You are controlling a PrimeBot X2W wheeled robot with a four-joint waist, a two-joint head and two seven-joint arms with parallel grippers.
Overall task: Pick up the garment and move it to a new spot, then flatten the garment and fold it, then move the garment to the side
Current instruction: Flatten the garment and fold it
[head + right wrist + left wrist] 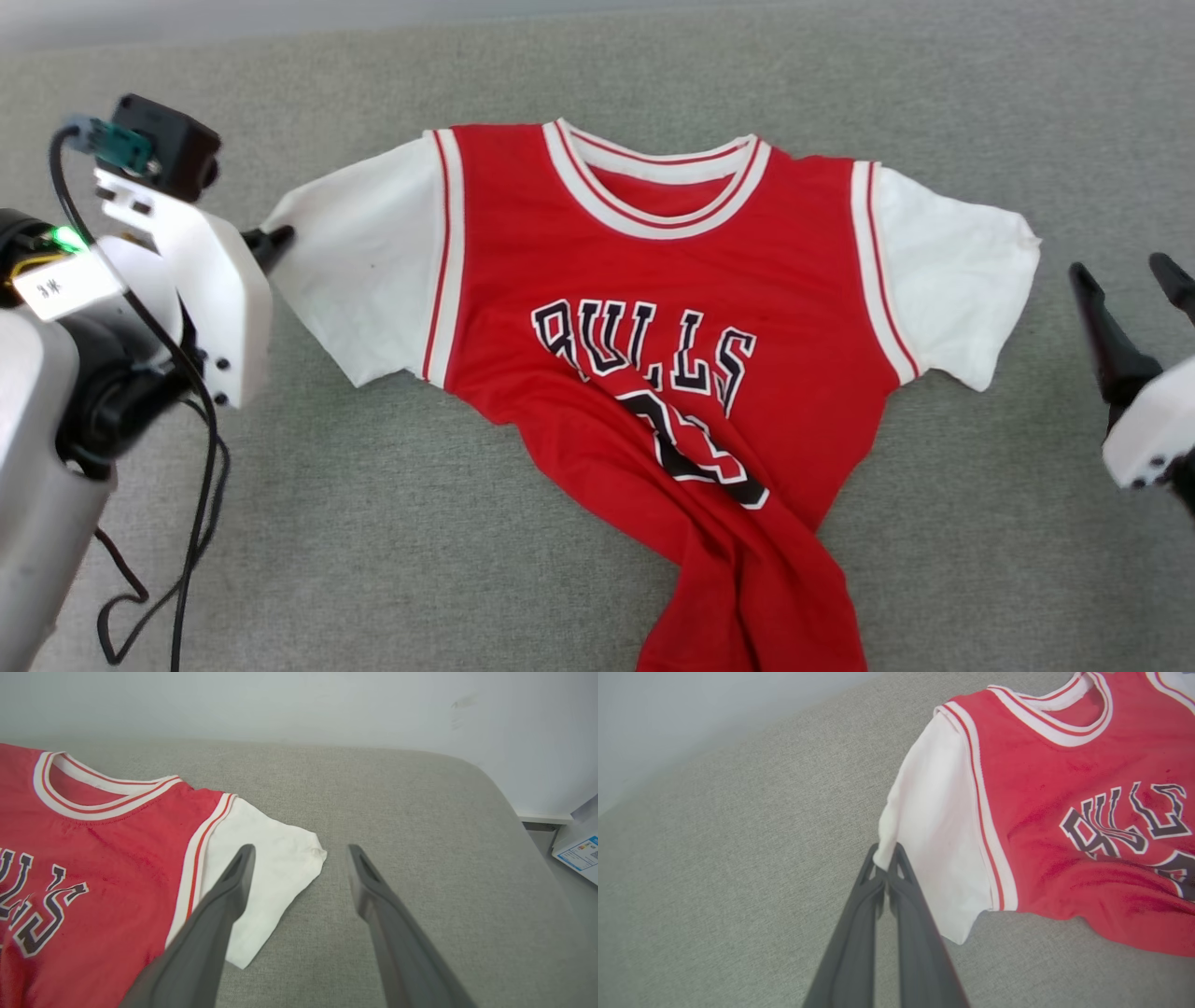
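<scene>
Head view: garment on probable upholstery.

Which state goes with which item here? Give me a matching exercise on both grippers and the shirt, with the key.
Column one:
1. left gripper
2. right gripper
3. garment, lower half

Column two:
A. open, holding nothing
B. twisted and bunched
C. shut on the edge of a white sleeve

Pairs: 1-C, 2-A, 3-B.
</scene>
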